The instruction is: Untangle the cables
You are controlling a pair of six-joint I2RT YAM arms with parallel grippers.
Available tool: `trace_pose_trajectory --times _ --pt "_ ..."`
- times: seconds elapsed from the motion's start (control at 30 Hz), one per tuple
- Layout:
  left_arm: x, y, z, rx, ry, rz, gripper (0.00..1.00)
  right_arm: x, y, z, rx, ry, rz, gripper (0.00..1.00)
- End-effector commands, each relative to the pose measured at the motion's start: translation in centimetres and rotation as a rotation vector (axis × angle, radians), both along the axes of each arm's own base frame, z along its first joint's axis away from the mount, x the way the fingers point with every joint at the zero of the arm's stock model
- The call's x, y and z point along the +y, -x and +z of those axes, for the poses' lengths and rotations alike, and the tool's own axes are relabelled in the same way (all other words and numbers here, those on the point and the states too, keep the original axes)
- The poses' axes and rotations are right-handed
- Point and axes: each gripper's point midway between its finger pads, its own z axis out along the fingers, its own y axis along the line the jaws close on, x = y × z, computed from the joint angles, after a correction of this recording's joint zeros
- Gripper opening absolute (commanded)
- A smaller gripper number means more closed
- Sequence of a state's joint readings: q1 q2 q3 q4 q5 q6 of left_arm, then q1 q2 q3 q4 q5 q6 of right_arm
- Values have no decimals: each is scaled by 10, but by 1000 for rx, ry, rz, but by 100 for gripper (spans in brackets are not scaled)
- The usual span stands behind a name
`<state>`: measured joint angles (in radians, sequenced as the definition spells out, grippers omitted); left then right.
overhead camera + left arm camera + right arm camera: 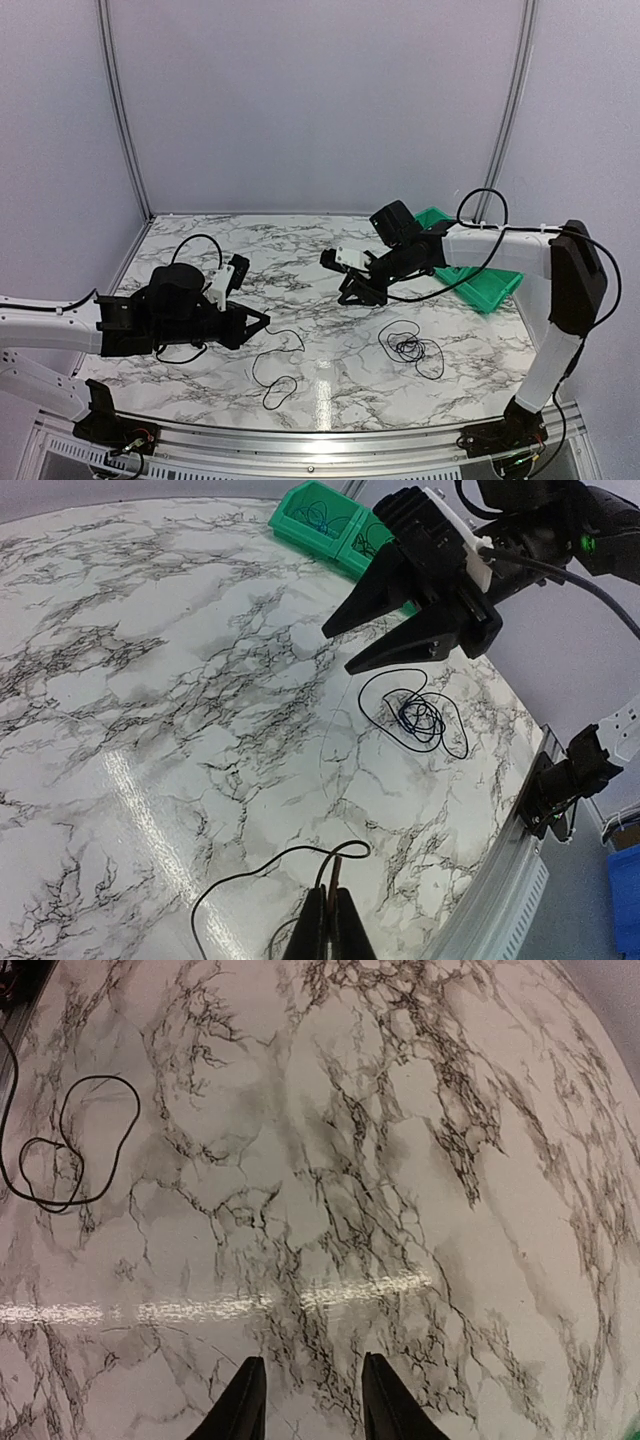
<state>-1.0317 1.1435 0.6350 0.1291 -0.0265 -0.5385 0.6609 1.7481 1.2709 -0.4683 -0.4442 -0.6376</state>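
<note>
Table (150, 680): white marble pattern with grey veining and a bright glare streak across it.

The cables lie in two lots, well apart. The tangle (408, 347) sits on the right half of the table, near the front edge. It is made of thin black wires in loose overlapping loops, with a small dark blue coil (420, 718) in the middle. One wider black loop trails off its far side.

The loose black cable (70, 1145) lies at front centre as a single thin strand in two open loops. One end rises to the left end effector (326, 900), and the last stretch before the fingers looks reddish-brown. Those fingers are clenched on that end. The exact contact spot is too fine for us to resolve.

The right end effector (337, 651) hangs above the table, just beyond the tangle. It is released, with its jaws spread and nothing between them.

The green bin (300, 525) stands at the far right edge of the table. It is divided, with a blue coil in one compartment and dark wire in the next. The right arm covers part of it.

The left wrist view cuts off its own fingers at the bottom of the frame.
</note>
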Motion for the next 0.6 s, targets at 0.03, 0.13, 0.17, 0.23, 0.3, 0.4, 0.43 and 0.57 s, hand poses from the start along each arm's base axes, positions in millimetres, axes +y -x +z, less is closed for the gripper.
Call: trace_pose_trajectory --times 0.03,0.13,0.17,0.23,0.3,0.4,0.43,0.57 --pt "7 -1 -15 -9 -19 24 0 20 20 13 3 -39 62 33" --pt "14 -12 -20 -17 -29 109 0 21 37 30 -21 -74 121 30" --pt "16 -16 -22 -17 -33 137 0 23 47 38 -35 -88 154 29" --pt "18 -23 -27 -15 -48 185 0 25 68 49 -83 -104 221 29" --pt "17 -28 -33 -7 -61 206 0 30 90 61 -137 -124 293 29" --pt "11 -31 -43 16 -70 213 0 44 119 65 -164 -132 386 29" --pt "9 -32 -46 23 -68 214 0 50 126 62 -154 -126 405 29" --pt "5 -34 -53 42 -64 223 0 72 146 30 -107 -48 475 28"
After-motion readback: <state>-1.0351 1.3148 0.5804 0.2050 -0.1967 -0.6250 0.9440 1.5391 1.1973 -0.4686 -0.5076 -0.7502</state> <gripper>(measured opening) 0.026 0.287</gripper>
